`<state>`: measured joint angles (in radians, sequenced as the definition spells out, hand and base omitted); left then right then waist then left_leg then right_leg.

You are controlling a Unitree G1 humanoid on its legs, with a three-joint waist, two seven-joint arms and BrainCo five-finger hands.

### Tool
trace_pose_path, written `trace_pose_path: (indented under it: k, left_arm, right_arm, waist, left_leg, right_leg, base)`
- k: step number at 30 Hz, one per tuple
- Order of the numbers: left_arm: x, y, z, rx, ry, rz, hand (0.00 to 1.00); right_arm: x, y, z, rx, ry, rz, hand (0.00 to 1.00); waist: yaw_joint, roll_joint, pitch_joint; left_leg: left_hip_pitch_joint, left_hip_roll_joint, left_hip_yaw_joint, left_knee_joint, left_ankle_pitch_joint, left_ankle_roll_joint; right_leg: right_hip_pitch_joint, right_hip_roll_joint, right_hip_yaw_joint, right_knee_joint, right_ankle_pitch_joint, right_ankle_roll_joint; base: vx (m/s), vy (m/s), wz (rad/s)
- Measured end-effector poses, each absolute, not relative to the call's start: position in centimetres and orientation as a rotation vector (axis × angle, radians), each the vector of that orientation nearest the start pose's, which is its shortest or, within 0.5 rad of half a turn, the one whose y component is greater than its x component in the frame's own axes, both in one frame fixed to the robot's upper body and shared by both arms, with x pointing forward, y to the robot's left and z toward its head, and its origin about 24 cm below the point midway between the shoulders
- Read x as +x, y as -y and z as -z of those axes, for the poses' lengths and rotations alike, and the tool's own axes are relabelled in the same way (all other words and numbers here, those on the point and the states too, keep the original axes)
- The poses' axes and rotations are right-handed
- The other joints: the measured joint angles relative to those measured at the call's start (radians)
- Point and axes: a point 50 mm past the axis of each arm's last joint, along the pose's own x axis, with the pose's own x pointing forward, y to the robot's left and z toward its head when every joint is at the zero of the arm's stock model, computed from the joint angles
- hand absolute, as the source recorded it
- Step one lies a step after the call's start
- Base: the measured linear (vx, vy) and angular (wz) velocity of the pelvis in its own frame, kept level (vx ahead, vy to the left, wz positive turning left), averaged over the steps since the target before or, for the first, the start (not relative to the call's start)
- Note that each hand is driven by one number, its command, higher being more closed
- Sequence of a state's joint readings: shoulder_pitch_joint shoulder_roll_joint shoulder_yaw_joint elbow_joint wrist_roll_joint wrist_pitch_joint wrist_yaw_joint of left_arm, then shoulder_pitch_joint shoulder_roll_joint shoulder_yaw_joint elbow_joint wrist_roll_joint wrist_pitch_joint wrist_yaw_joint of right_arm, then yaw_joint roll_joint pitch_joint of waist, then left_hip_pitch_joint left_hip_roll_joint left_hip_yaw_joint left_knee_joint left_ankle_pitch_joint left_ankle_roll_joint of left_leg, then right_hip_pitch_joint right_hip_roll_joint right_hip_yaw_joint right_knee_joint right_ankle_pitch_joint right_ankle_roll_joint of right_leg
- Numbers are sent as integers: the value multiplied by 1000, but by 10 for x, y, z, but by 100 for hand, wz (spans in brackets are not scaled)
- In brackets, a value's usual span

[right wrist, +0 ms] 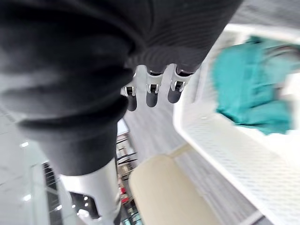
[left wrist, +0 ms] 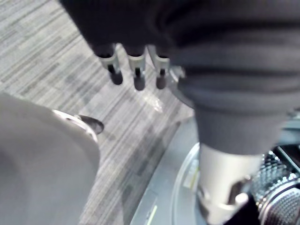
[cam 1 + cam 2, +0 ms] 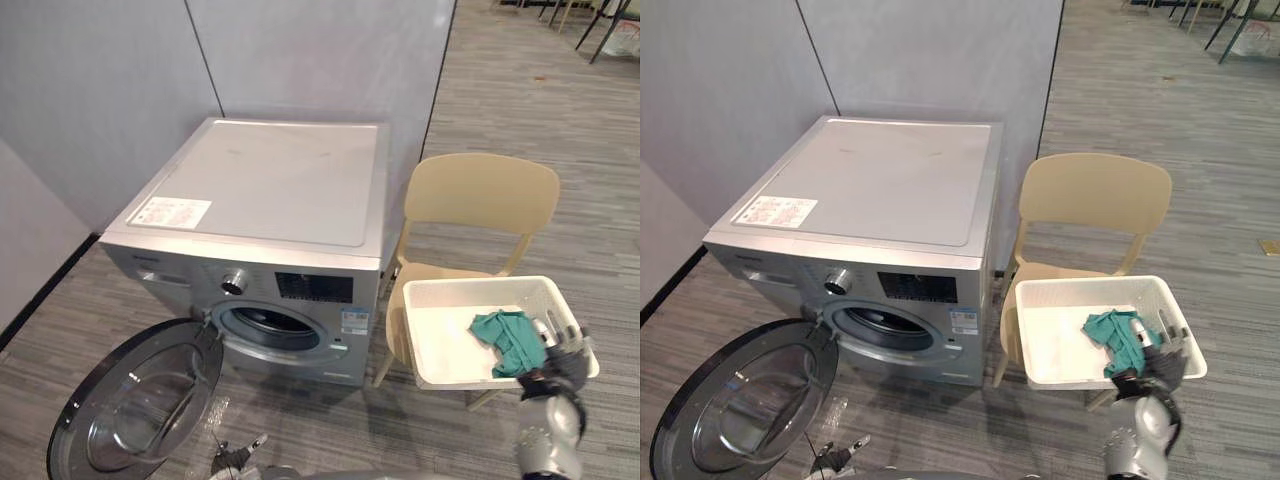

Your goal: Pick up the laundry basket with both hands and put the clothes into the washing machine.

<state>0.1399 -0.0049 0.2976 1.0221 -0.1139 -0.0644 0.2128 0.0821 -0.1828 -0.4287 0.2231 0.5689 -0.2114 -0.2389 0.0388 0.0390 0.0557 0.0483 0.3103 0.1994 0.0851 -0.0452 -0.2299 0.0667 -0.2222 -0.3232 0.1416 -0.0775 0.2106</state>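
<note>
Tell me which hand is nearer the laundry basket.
The right hand, at the white laundry basket's near right corner beside the teal cloth. The left hand hangs low by the washing machine's open door.

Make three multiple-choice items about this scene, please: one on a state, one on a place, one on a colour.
1. The door of the washing machine is:
A. shut
B. swung open
C. taken off

2. The white laundry basket stands:
A. on top of the washing machine
B. on the floor
C. on the seat of the beige chair

3. The garment in the basket is:
A. teal
B. red
C. black

Answers:
1 B: the round door hangs out to the side and the drum opening is bare.
2 C: the basket rests on the chair's seat, beside the machine.
3 A: the crumpled cloth shows teal against the white basket.
</note>
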Motion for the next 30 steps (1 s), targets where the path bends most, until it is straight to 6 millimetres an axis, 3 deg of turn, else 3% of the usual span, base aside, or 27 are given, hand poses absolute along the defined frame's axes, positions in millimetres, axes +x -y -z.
trace_pose_path:
  k: [4, 7, 9, 12, 13, 16, 18, 20, 23, 25, 28, 30]
  left_arm:
    - [67, -218, 160, -109, -1084, -600, 0]
    - [62, -226, 159, -80, -1083, -582, 0]
    - [62, -224, 158, -61, -1077, -549, 0]
    - [66, -218, 157, -52, -1050, -477, 0]
    - [70, -215, 156, -47, -1031, -444, 0]
    - [75, -212, 154, -43, -1008, -405, 0]
    - [73, -212, 155, -39, -1013, -402, 0]
    - [74, -213, 154, -37, -1002, -394, 0]
    - [82, -220, 149, -24, -961, -383, 0]
    - [89, -223, 146, -22, -933, -384, 0]
    - [102, -224, 142, -26, -889, -380, 0]
    - [112, -223, 139, -33, -856, -375, 0]
  right_arm:
    - [208, 321, -41, 218, 130, 735, 0]
    - [226, 323, -60, 64, 148, 628, 0]
    - [244, 328, -79, -111, 135, 515, 0]
    - [273, 337, -102, -330, 88, 382, 0]
    - [287, 341, -115, -445, 64, 337, 0]
    - [305, 349, -128, -585, -17, 272, 0]
    - [310, 349, -129, -705, -81, 198, 0]
    - [315, 353, -146, -854, -109, 136, 0]
    - [318, 362, -165, -965, -129, 139, 0]
    - [320, 368, -182, -1011, -116, 166, 0]
    - [323, 373, -202, -1069, -102, 202, 0]
    - [321, 378, -204, -1095, -123, 220, 0]
  waist:
    - [1, -58, -23]
    - [0, -83, -23]
    - [-2, -80, -19]
    - [-2, -54, 3]
    - [1, -39, 24]
    - [5, -27, 89]
    - [6, -30, 109]
    - [3, -28, 169]
    - [2, -52, 215]
    - [1, -55, 251]
    - [1, -48, 289]
    - [2, -38, 323]
  left_leg:
    - [-5, -4, 20, -22, 5, -2]
    - [-7, -20, 28, -39, 11, 1]
    - [-20, -25, 24, -42, 15, 4]
    - [-41, -30, 22, -51, 28, 6]
    - [-58, -30, 21, -51, 37, 9]
    - [-92, -31, -4, -51, 55, 8]
    - [-116, -30, -7, -51, 61, 13]
    - [-127, -33, -6, -49, 66, 20]
    - [-161, -33, -2, -39, 67, 21]
    - [-177, -32, -1, -26, 67, 22]
    - [-232, -33, -1, 4, 66, 23]
    - [-246, -33, -5, 23, 64, 26]
  right_leg:
    - [12, 12, 3, -102, 45, -1]
    - [16, 5, 4, -150, 74, 2]
    - [14, 0, -2, -153, 77, 5]
    - [-6, -3, -6, -155, 86, 3]
    - [-25, -2, -7, -155, 97, 0]
    - [-41, -2, -27, -158, 108, -3]
    - [-60, -1, -32, -158, 116, -7]
    - [-77, -4, -31, -157, 137, -11]
    - [-126, -7, -25, -137, 143, -14]
    - [-149, -11, -20, -118, 144, -14]
    - [-215, -18, -3, -87, 144, -14]
    - [-225, -21, -2, -77, 144, -15]
  base:
    - [2, -1, -14]
    - [22, 30, -11]
    - [41, 21, 3]
    - [-8, 10, 3]
    - [-55, 1, -3]
    - [-52, -7, 14]
    - [-46, -4, 7]
    - [-62, 17, -9]
    - [-73, 12, -13]
    - [-70, -1, -10]
    - [-83, -4, -14]
    - [-80, -6, -5]
